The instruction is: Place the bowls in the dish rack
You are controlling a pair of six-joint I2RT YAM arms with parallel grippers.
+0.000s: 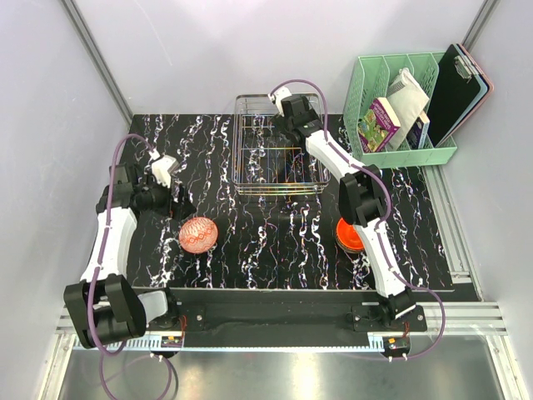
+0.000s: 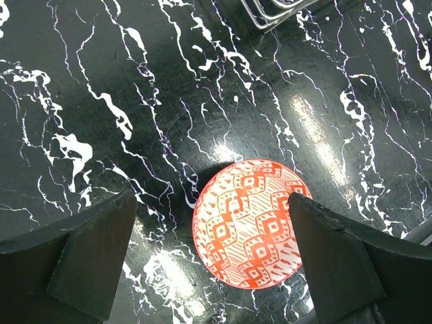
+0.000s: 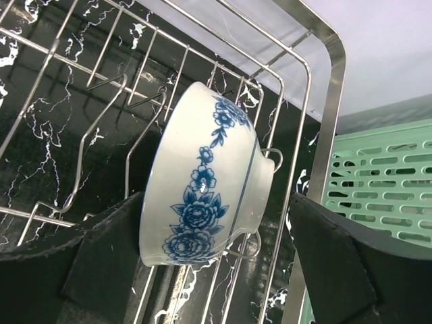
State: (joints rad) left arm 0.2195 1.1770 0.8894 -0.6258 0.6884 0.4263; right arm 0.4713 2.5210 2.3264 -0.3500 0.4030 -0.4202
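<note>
Both released wide, right end effector (image 3: 216, 229) straddling blue-flowered bowl (image 3: 202, 182) in dish rack (image 3: 324, 101), left end effector (image 2: 210, 229) over red-patterned bowl (image 2: 250, 223)

A white bowl (image 3: 202, 182) with blue flowers stands on its edge inside the dish rack (image 3: 331, 101), its rim low toward the view's left and its foot ring resting against an upright wire loop close to the rack's corner. The dark fingers (image 3: 101, 263) are spread wide on either side of it, one meeting the bowl's rim, the other well clear of its foot. Black white-veined table (image 3: 34, 135) shows through the wires, and a mint-green slotted organiser (image 3: 385, 182) sits just beyond the rack's rim.
</note>
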